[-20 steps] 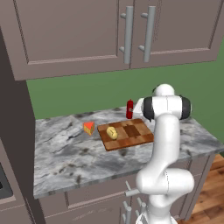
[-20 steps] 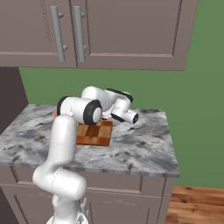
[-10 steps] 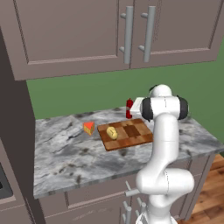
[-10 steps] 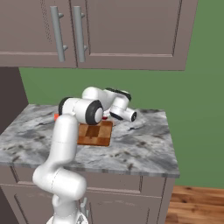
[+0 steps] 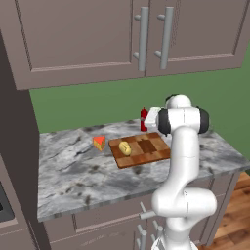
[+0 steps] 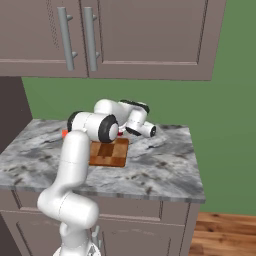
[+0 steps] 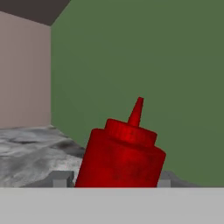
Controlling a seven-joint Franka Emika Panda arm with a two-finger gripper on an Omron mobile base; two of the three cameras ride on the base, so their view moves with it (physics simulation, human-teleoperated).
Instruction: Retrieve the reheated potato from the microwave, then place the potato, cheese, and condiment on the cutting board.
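Note:
The red condiment bottle (image 7: 122, 157) is held in my gripper at the back of the counter by the green wall. It fills the hand view between my grey fingertips (image 7: 61, 178), which flank its base. My gripper (image 5: 148, 118) is closed on the condiment bottle (image 5: 143, 120). The pale-yellow potato (image 5: 125, 148) lies on the left part of the checkered cutting board (image 5: 146, 150). The orange cheese wedge (image 5: 99, 142) sits on the counter just left of the board. In the right base view my gripper (image 6: 125, 133) hangs beyond the cutting board (image 6: 107, 154). The microwave is out of view.
Grey upper cabinets (image 5: 97, 39) with long handles hang above the marble counter (image 5: 73, 171). The green wall (image 5: 88, 105) runs close behind the bottle. A tall dark panel (image 5: 12, 122) bounds the counter's left end, and the counter's right end (image 6: 192, 165) drops to a wooden floor.
My hand has moved left along the back wall and closed in on the condiment bottle. The bottle has moved slightly with my hand; potato, cheese and board have stayed put.

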